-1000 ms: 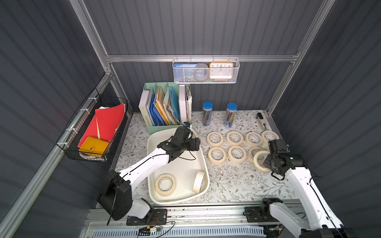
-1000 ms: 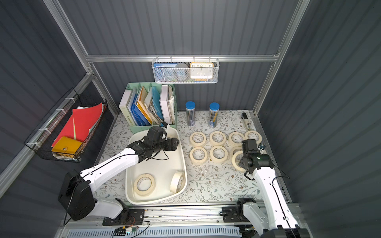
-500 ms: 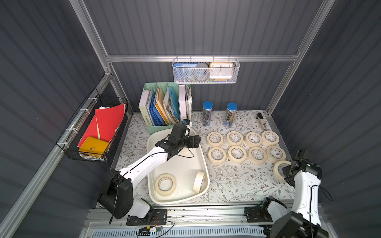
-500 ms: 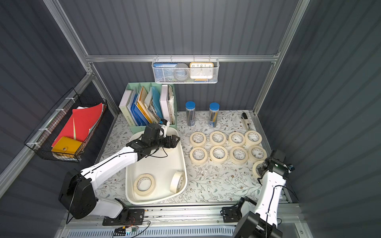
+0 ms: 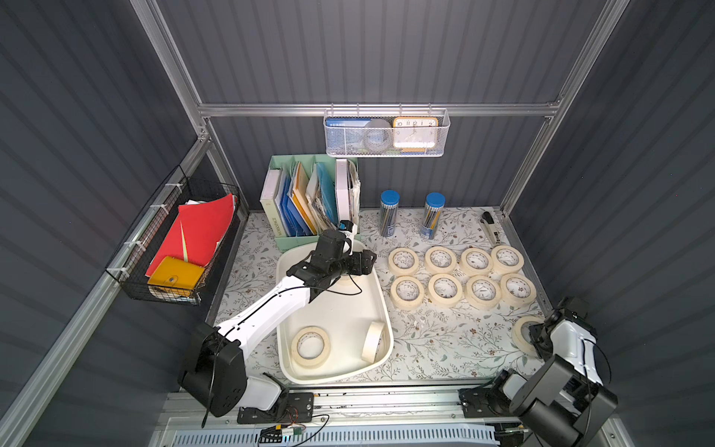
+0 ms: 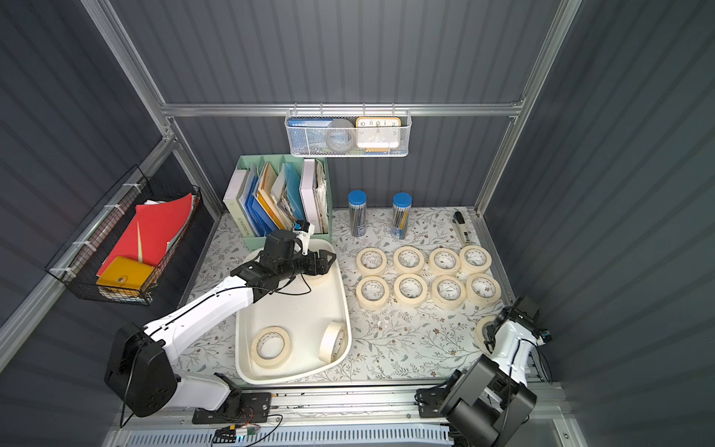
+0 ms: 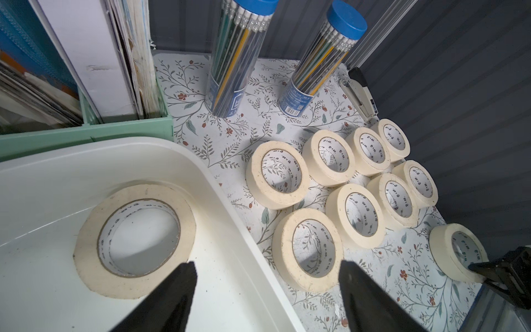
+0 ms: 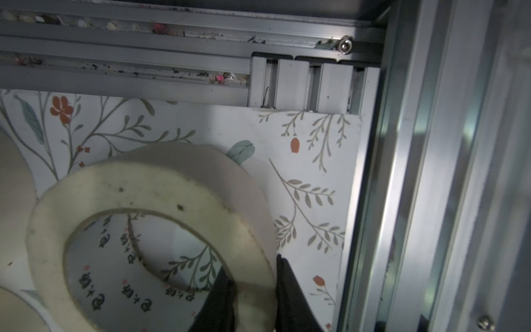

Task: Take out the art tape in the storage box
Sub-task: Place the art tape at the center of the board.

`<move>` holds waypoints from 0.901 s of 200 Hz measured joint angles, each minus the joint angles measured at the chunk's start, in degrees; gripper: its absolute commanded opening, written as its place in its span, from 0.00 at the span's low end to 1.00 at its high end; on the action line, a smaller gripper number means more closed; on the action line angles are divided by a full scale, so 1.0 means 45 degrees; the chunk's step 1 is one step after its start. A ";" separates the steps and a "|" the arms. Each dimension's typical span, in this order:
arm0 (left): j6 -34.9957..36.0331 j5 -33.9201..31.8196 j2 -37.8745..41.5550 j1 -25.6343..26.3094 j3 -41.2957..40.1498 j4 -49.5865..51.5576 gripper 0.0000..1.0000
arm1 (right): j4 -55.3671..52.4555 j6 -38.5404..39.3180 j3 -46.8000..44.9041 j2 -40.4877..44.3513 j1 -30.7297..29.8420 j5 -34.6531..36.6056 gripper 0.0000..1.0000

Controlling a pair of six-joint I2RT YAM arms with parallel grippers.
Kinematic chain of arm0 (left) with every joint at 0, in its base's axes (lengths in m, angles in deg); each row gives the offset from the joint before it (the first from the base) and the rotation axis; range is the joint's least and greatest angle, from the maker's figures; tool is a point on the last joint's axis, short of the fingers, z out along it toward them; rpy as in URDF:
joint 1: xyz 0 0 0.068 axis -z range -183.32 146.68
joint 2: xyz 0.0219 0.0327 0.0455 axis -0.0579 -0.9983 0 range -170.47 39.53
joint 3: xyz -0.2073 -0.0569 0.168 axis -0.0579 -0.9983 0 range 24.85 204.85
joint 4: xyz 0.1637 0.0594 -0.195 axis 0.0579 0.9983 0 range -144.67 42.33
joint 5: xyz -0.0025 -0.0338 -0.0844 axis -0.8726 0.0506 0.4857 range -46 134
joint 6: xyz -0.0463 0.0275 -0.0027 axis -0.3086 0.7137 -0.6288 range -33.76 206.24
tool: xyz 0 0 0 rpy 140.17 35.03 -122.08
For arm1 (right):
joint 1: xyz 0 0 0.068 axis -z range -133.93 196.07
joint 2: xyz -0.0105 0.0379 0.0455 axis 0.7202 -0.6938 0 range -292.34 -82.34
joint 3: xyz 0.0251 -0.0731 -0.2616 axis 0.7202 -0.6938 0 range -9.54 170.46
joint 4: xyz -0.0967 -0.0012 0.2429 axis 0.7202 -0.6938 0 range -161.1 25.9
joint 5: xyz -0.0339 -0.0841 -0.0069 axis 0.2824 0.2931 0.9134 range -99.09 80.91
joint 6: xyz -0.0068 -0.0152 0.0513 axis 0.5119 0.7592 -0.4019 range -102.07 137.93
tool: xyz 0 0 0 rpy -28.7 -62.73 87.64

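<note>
Left tool (image 7: 265, 267) hangs open over the far roll (image 7: 85, 247) in the storage box (image 5: 387, 309), two more rolls (image 5: 310, 362) lie at its near end, eight rolls (image 5: 445, 303) sit rowed on the desk (image 5: 445, 340), and the right tool (image 8: 253, 287) has swung its pinched ninth roll (image 8: 143, 186) out to the desk's right edge, so I'd say three art tape rolls left.

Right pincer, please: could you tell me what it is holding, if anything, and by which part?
The right pincer is shut on one art tape roll, pinching the ring's wall from inside and outside.

Storage box (image 5: 340, 309) on bench (image 5: 445, 340), three tape rolls (image 5: 296, 346) inside; eight rolls (image 5: 430, 290) to its right, two rows; ninth roll (image 5: 517, 334) before them.
</note>
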 measured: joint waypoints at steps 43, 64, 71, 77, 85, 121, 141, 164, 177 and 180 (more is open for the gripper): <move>-0.0005 -0.0209 0.0277 0.0000 0.0000 0.0238 0.85 | 0.0831 0.0185 0.0160 -0.1054 0.0010 -0.0228 0.14; 0.0000 -0.0413 0.0534 0.0000 0.0000 0.0325 0.86 | 0.1049 0.0515 0.0330 -0.1389 0.0010 -0.0253 0.31; 0.0005 -0.0447 0.0578 0.0000 0.0000 0.0345 0.86 | 0.1146 0.0612 0.0340 -0.1443 0.0010 -0.0253 0.44; 0.0005 -0.0461 0.0583 0.0000 0.0000 0.0384 0.86 | 0.1297 0.0699 0.0311 -0.1481 0.0010 -0.0262 0.57; 0.0010 -0.0481 0.0583 0.0000 0.0000 0.0481 0.87 | 0.1486 0.0777 0.0238 -0.1520 0.0015 -0.0272 0.71; 0.0141 -0.0767 0.0583 0.0000 0.0180 0.1617 0.91 | 0.1375 0.1156 0.0117 0.0194 -0.0121 -0.0588 0.84; 0.0457 -0.1137 0.0583 0.0000 0.0772 0.2589 0.92 | 0.1093 0.1161 0.0442 0.1185 -0.0471 -0.0976 0.84; 0.0811 -0.1452 0.0588 0.0092 0.1807 0.3997 0.92 | 0.0845 0.1098 0.0874 0.1642 -0.2079 -0.1190 0.84; 0.0865 -0.1569 0.0607 0.0291 0.2448 0.5051 0.92 | 0.0782 0.1059 0.0996 0.1540 -0.3735 -0.1069 0.85; 0.0860 -0.1569 0.0627 0.0369 0.2613 0.5357 0.92 | 0.0772 0.1054 0.1020 0.1462 -0.4109 -0.1044 0.85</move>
